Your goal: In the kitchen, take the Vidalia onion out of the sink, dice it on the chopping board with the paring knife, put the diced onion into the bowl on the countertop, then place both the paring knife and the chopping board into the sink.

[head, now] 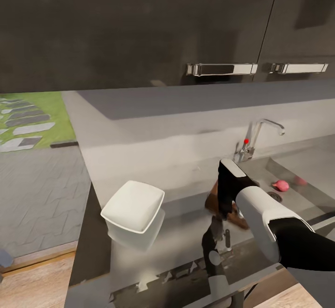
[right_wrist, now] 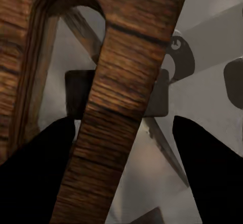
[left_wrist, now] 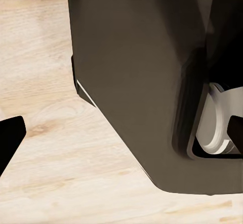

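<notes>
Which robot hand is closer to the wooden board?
The right one. The right gripper sits astride the chopping board at its handle hole. The left gripper points at the wood floor, away from the board.

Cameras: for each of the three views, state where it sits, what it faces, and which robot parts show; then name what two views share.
Head: high, facing down at countertop, bowl, sink; right arm shows.
Left wrist: faces wood floor, dark robot body; fingertip shows.
Right wrist: faces chopping board handle slot; right gripper straddles it.
Shared: head and right wrist both show the board.
</notes>
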Motion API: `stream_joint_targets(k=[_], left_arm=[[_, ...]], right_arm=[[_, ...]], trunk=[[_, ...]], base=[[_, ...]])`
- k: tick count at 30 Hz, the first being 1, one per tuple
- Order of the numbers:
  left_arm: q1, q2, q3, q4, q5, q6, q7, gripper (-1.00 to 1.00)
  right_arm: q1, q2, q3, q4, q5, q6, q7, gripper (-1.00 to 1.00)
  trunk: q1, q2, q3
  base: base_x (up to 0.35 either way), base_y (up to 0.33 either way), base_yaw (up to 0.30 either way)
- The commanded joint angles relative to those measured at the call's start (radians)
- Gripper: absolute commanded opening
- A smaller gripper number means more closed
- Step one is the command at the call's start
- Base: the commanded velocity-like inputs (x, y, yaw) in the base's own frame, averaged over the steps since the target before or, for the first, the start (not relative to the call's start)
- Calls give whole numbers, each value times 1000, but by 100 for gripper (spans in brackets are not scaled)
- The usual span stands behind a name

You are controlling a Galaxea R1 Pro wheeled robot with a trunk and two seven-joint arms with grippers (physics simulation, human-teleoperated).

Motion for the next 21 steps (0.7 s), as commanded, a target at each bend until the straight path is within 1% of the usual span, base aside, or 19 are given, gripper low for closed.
stream_joint_targets(k=[1, 17, 21], left_arm=[[1, 0, 0, -2, 0, -1, 0, 100], [1, 0, 0, -2, 0, -1, 0, 100], [1, 0, 0, -2, 0, -1, 0, 100]], right_arm=[[-1, -1, 8, 0, -7, -6, -1, -100], [-1, -1, 8, 0, -7, -6, -4, -100], [-1, -1, 8, 0, -7, -6, -5, -100]], trunk=[[0, -1, -1], [0, -1, -1], [0, -1, 3]], base=[[0, 0, 0], [0, 0, 0], [0, 0, 0]])
